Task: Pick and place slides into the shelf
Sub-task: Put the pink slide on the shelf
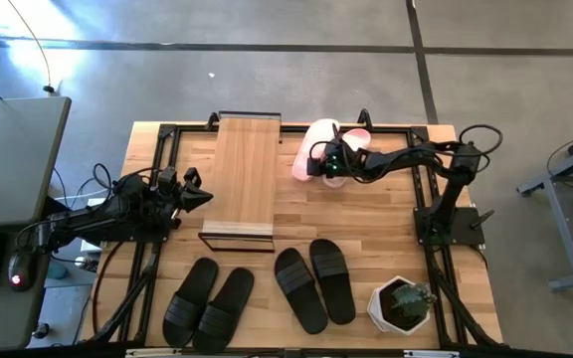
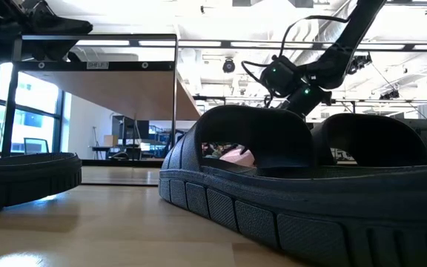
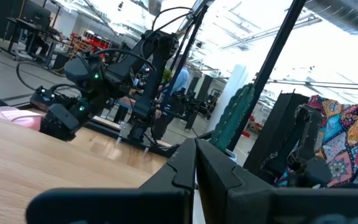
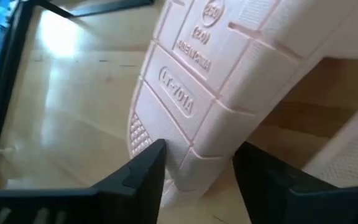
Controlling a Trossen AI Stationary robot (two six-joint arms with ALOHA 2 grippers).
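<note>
The shelf [image 1: 245, 174], a light plank top on a black frame, stands at the table's middle left. Two pink slides lie at the far edge. One pink slide [image 1: 318, 141] is turned so that its ribbed sole [image 4: 229, 56] shows, and the other pink slide [image 1: 358, 134] lies to its right. My right gripper [image 1: 326, 165] is closing on the turned one. Two black pairs [image 1: 207, 298] [image 1: 314, 283] lie flat along the near edge. My left gripper [image 1: 203, 196] hovers shut just left of the shelf, holding nothing. My right gripper is closing on the turned pink slide at one end of its sole [image 4: 191, 140], with a finger [image 4: 151, 165] on either side of that end. The fingers come slanting down from the table's right side. The sole faces the wrist camera. Whether the slide is lifted clear I cannot tell.
A white pot with a green plant [image 1: 403, 303] stands at the near right corner. A black slide [image 2: 310, 185] fills the low view's foreground. Black frame rails [image 1: 162, 149] run along the table's edges. Bare wood [image 1: 366, 219] lies between the shelf and the right arm's base.
</note>
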